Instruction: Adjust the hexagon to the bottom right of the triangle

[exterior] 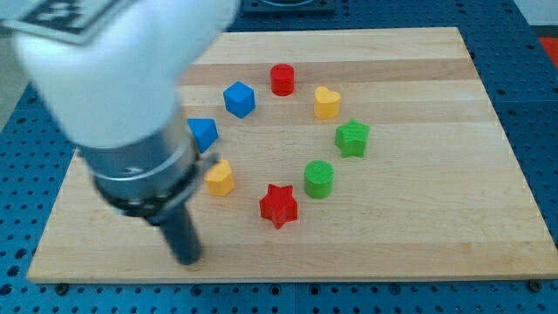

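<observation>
My tip (pixel 188 259) rests on the surface (pixel 418 235) near its bottom-left corner, below and left of the yellow hexagon (pixel 220 177) and apart from it. No gripper is fitted, so nothing is grasped. The hexagon sits left of centre, just below and right of the blue triangle (pixel 203 133), both partly hidden behind the arm. The red star (pixel 279 206) lies to the hexagon's right.

A pale wooden surface (pixel 488 174) lies on a blue perforated bench (pixel 545 113), evenly lit, with faint shadows.
</observation>
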